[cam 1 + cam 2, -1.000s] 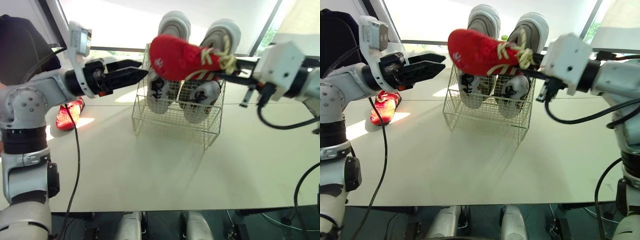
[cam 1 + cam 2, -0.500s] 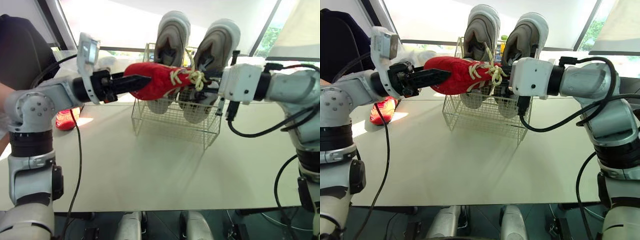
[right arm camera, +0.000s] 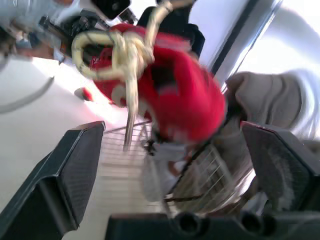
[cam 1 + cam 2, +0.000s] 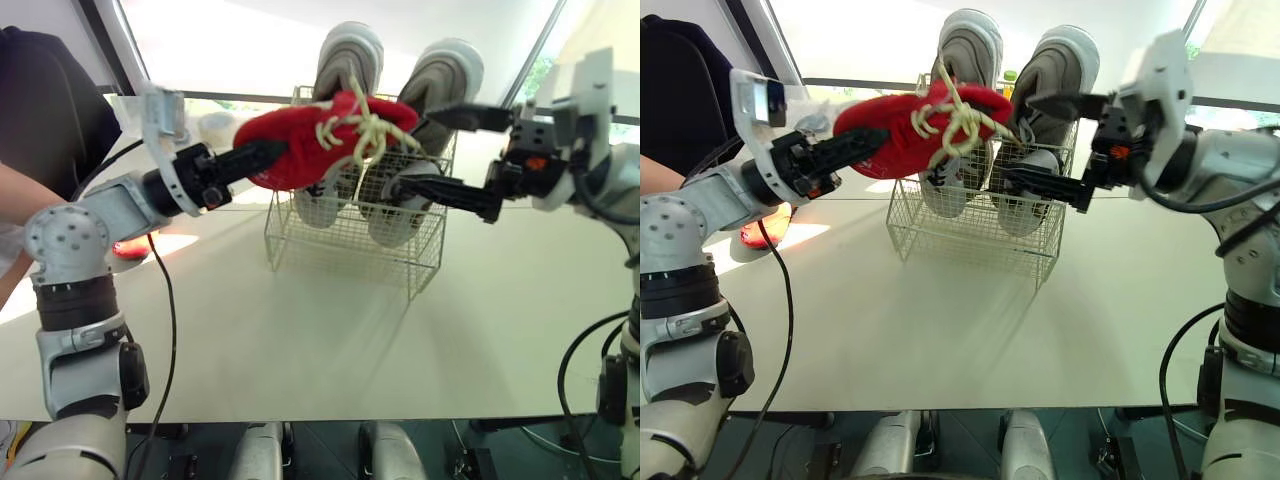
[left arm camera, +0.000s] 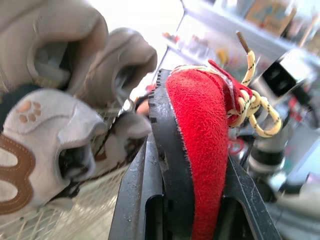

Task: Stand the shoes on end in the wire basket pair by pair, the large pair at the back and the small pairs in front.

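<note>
This looks like a robot lab or test room in an office building. The basket (image 4: 350, 238) stands on a wide, plain white table (image 4: 330, 340). Behind it runs a wall of big, dark-framed windows (image 4: 225, 45) (green leaves (image 4: 541, 74) outside, to its right). Left of it is a person (image 4: 48, 105) in dark clothes. The left wrist view shows blurred, stocked shelves (image 5: 250, 20).

**Bright room behind a pale table**

Daylight is pouring through a wide window (image 4: 230, 45) along the far wall, washing out the view beyond. Dark frame bars (image 4: 105, 40) are slanting across the glass, and green foliage (image 4: 540, 78) is showing at the right. A sunlit patch (image 4: 180, 242) is glowing on the pale table (image 4: 300, 340), which is spreading across the foreground.
</note>
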You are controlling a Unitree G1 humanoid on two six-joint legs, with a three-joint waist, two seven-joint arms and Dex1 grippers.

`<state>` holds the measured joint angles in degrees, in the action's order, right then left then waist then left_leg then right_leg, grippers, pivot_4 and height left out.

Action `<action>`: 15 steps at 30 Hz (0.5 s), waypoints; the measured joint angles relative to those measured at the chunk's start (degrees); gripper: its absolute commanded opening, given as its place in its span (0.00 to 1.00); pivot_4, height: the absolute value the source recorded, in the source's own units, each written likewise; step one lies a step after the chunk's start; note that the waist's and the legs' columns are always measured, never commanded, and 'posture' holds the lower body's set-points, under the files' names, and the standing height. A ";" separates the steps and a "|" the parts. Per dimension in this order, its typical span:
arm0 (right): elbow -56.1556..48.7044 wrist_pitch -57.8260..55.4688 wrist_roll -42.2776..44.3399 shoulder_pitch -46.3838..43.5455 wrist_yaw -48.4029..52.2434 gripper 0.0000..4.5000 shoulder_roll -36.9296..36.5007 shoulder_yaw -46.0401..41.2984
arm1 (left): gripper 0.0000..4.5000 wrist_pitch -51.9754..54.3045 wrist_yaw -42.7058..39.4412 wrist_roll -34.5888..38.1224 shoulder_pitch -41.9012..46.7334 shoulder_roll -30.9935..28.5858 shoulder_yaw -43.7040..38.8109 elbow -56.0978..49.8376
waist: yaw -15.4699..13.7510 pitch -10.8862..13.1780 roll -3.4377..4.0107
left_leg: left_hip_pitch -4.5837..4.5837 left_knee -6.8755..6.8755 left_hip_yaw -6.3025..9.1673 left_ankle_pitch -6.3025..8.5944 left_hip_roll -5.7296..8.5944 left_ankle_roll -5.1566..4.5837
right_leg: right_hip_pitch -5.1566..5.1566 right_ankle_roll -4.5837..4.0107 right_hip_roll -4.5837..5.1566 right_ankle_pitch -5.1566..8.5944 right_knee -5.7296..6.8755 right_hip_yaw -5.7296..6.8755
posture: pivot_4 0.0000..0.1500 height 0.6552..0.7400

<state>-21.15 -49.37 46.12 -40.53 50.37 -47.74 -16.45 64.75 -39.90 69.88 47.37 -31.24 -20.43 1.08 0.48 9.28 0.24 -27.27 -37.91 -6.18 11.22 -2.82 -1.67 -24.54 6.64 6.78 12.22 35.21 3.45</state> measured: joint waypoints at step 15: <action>0.59 -5.59 31.77 -2.94 -39.25 0.98 31.01 -0.03 | 0.05 -1.54 7.94 9.07 -2.77 6.19 -1.00 -3.16 | 0.00 0.00 -0.01 | -0.02 0.00 -0.03 -0.01 0.02 0.00 | 0.00 0.01 -0.03 -0.01 0.08 0.07 | 1.00 1.00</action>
<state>-20.56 -54.97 77.89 -43.47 11.12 -16.73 -16.48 63.21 -31.96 78.96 44.60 -25.05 -21.43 -2.08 0.47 9.28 0.24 -27.29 -37.91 -6.21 11.21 -2.80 -1.67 -24.54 6.65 6.75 12.22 35.29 3.52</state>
